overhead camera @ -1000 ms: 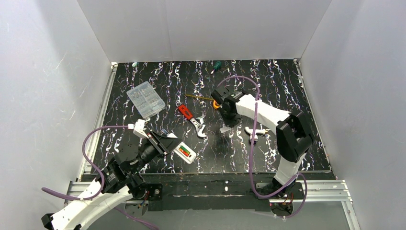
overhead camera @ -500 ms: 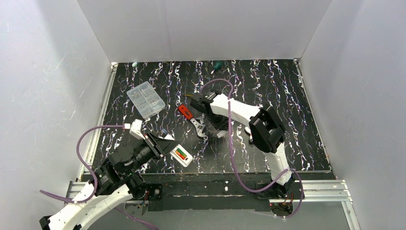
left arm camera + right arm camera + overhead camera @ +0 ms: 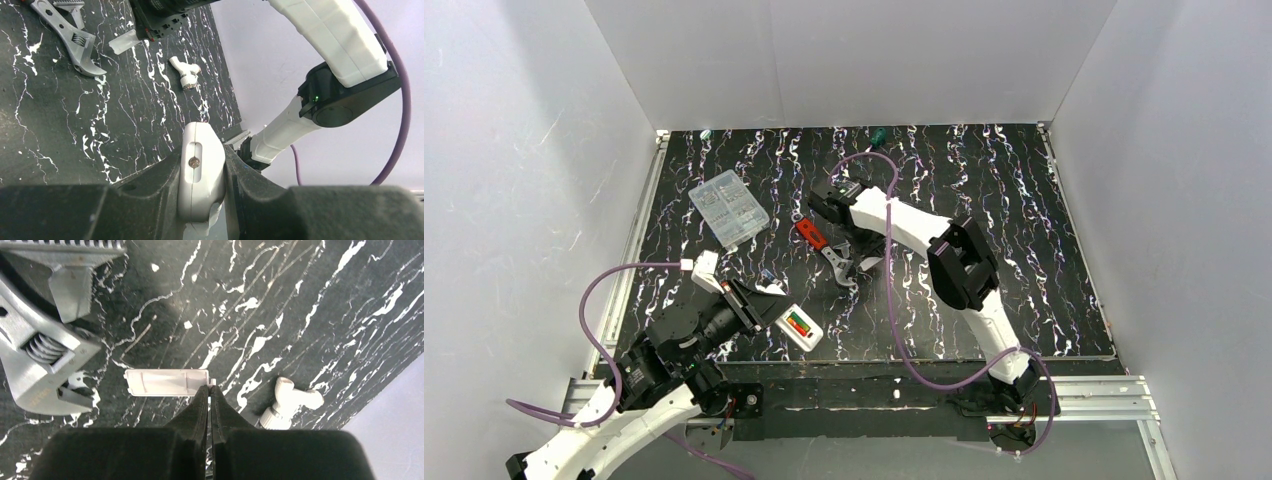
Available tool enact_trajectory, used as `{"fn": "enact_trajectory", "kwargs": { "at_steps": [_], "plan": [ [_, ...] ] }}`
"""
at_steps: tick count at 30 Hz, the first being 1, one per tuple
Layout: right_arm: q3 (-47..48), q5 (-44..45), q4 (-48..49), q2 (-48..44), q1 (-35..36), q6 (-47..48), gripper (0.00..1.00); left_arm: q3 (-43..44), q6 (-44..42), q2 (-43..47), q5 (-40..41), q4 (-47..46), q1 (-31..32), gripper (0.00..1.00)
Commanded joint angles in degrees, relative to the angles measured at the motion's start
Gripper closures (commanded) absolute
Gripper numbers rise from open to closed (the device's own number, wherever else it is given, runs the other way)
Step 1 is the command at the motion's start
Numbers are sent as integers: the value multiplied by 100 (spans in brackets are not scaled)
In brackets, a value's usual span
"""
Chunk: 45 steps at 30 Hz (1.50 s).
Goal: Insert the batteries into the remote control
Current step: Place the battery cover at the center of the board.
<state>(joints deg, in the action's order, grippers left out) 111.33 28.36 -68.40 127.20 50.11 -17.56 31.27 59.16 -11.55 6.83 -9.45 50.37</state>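
The left fingers [image 3: 150, 200] clamp the remote control [image 3: 201, 175], with the batteries [image 3: 801, 323] showing in its bay, low over the near-left tabletop [image 3: 300, 315]. The right fingers [image 3: 200, 410], pressed together, appear to nip a corner of the battery cover [image 3: 165, 382]. That arm has swung left beside the wrench [image 3: 40, 365], so closing the bay looks next. The wrench's stamping is unreadable.
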Motion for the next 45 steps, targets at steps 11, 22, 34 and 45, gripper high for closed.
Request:
{"fn": "enact_trajectory", "kwargs": {
  "at_steps": [11, 22, 34, 45],
  "plan": [
    [550, -82, 249, 426, -107, 42, 94, 386, -97, 61, 0, -14, -1, 100],
    [706, -246, 292, 569, -115, 77, 93, 377, -89, 106, 18, 5, -1, 100],
    [750, -431, 420, 494, -117, 66, 92, 348, -88, 157, 36, 42, -1, 100],
    [461, -913, 747, -54, -97, -52, 85, 324, -80, 171, 46, 49, -2, 100]
  ]
}}
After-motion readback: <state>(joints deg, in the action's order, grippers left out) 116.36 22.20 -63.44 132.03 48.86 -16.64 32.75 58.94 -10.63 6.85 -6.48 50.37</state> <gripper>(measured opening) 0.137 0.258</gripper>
